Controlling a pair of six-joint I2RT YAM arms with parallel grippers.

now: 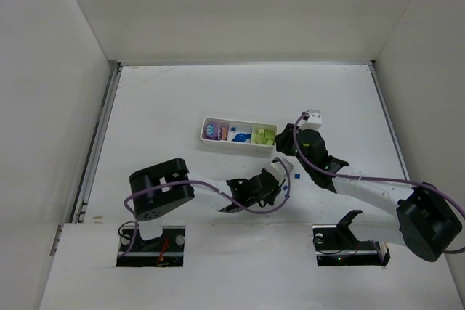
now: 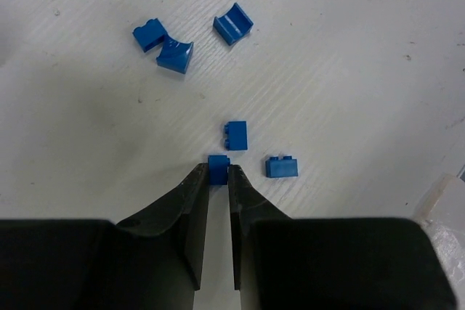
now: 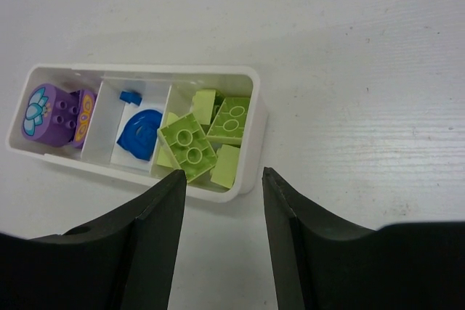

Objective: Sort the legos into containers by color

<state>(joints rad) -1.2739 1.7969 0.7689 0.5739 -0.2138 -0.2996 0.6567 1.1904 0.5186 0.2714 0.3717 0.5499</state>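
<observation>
The grasp shows only in the left wrist view: the left gripper (image 2: 217, 169) is clenched on a small blue brick (image 2: 218, 162), a dark fingertip pressed to each side of it; whether the brick is lifted off the table cannot be told; just beyond it lies a second blue brick (image 2: 236, 136), and to the right a third blue brick (image 2: 281, 167), neither touching the fingers; farther off, three more blue pieces (image 2: 175, 54) lie in a loose cluster, two touching and one apart

From above all this shrinks to a few blue specks (image 1: 288, 187) beside the left gripper (image 1: 276, 179), whose own wrist hides the grasp

The right wrist view best shows the contents of the white tray (image 3: 247, 81), split into three compartments side by side; purple pieces (image 3: 51, 110) fill the left-hand one in that view; a round blue piece (image 3: 138, 134) and a tiny blue brick (image 3: 131, 96) lie in the middle; yellow-green bricks (image 3: 190, 147) are piled in the right-hand one; the right gripper (image 3: 223, 176) hangs released, fingers spread wide over the yellow-green end, holding nothing

In the top view the tray (image 1: 218, 143) lies mid-table (image 1: 167, 107), the right gripper (image 1: 285, 141) just beside its right end, and the left gripper near its near right corner; purple cables (image 1: 378, 179) run along both arms
</observation>
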